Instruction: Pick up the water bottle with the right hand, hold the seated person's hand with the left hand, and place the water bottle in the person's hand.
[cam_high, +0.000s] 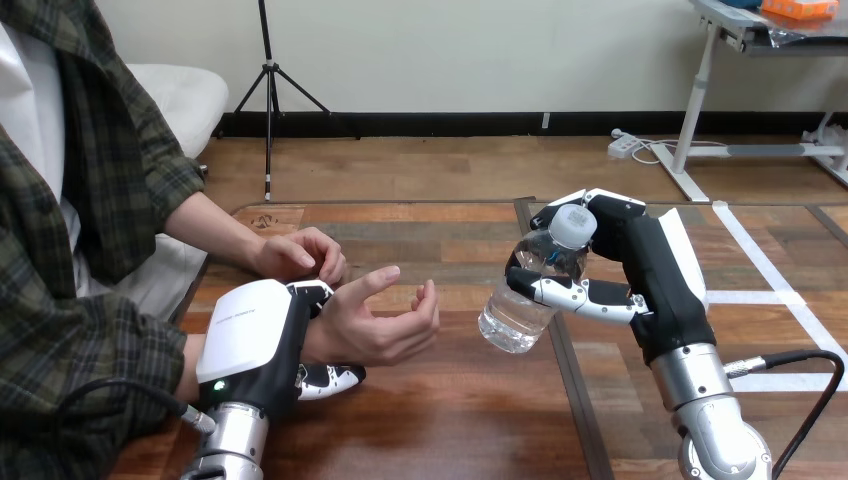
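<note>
Water bottle (515, 305) in right hand (655, 275) — person's wrist (325, 338) in left hand (250, 335).

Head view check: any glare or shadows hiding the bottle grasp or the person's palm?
Head view: even lighting; the clear plastic water bottle carries small highlights, but its outline inside the right robot hand reads clearly. Same view: soft shadow on the brown wooden table beneath the person's upturned hand, palm unobscured; the left robot hand has a bright white shell, not washed out.
</note>
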